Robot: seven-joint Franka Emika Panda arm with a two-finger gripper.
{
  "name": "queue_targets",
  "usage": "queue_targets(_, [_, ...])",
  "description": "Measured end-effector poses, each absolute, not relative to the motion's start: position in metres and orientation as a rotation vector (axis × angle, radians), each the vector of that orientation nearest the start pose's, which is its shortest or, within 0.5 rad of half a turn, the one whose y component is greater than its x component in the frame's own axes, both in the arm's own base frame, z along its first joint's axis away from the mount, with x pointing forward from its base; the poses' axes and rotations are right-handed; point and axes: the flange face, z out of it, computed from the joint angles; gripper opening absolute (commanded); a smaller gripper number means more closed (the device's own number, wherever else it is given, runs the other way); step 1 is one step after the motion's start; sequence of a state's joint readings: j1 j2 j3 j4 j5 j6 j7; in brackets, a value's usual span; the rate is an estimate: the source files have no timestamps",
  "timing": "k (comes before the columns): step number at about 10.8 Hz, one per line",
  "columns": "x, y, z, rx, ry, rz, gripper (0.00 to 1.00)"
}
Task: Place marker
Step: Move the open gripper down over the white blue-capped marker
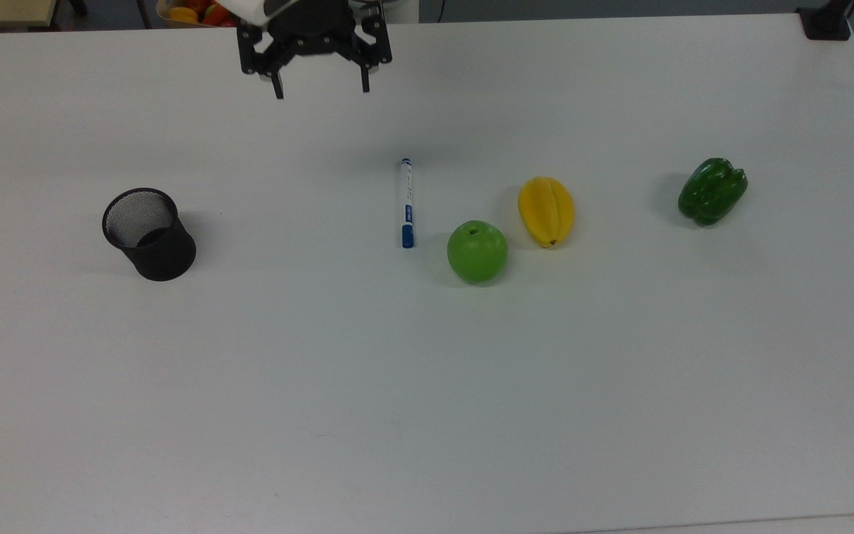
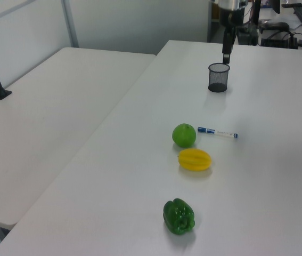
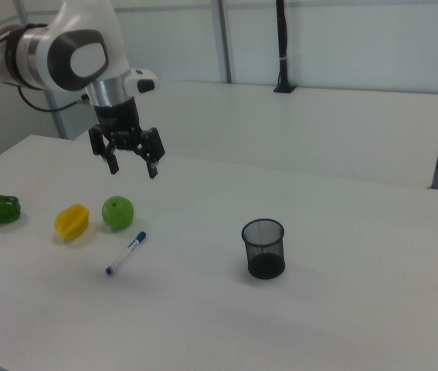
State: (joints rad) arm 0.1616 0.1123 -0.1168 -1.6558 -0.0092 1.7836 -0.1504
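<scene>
The marker (image 1: 406,202) lies flat on the white table (image 1: 427,386), white with a blue cap, just to the top view's left of a green apple (image 1: 477,251). It also shows as marker (image 2: 218,132) and marker (image 3: 126,253). My gripper (image 1: 321,90) hangs open and empty above the table's far edge, up and to the top view's left of the marker. In the right view the gripper (image 3: 133,167) is high above the apple (image 3: 117,212). In the left view one finger (image 2: 226,53) hangs over the mesh cup (image 2: 218,78).
A black mesh cup (image 1: 149,233) stands upright at the top view's left. A yellow starfruit (image 1: 545,211) and a green pepper (image 1: 712,190) lie to the right of the apple. A second table (image 2: 49,117) adjoins in the left view.
</scene>
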Motion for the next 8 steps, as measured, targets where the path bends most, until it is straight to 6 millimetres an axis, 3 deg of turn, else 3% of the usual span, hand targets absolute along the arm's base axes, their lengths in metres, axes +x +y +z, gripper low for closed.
queue_targets(5, [0.625,0.054,0.459,-3.16,-0.325,0.024,1.0])
queue_targets(8, [0.628,0.066,0.422,-3.167,-0.277,-0.019,1.0])
